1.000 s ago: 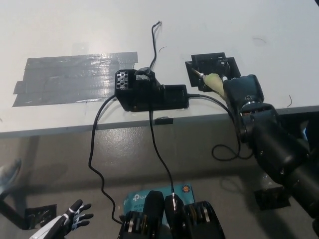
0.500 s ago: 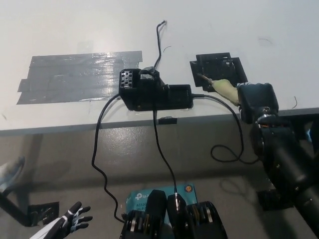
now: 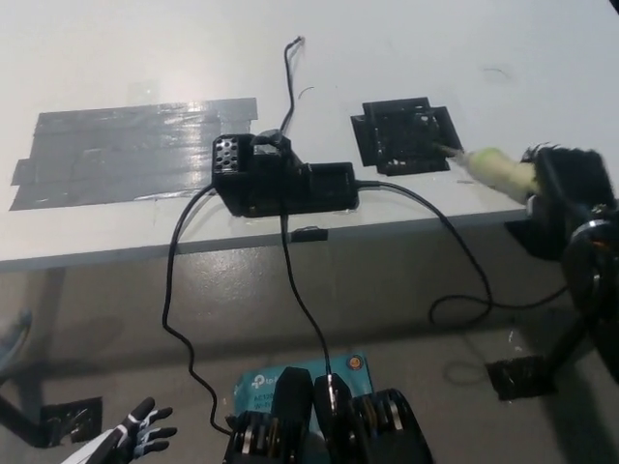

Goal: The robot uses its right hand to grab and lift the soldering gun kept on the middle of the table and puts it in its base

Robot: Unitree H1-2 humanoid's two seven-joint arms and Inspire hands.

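The black right hand (image 3: 571,188) is at the right edge of the table (image 3: 406,58), its fingers wrapped around the rear of the soldering gun (image 3: 491,168), whose pale yellowish handle sticks out of the fist toward the left. The gun lies nearly level over the table's front right corner, and its thin metal tip reaches the right edge of the black base (image 3: 402,136); whether the tip actually touches the base cannot be told. The hand looks blurred. A black cable (image 3: 455,246) runs from the black control box (image 3: 279,179) in the middle of the table, drops over the front edge and loops below toward the hand. A patch of grey tape (image 3: 126,150) covers the table to the left of the box. The white left hand (image 3: 131,437) hangs low at the lower left with its fingers spread, holding nothing. Compared with half a second ago, the right hand has pulled away to the right, and the gun's tip, then over the base's lower left part, now sits at its right edge.
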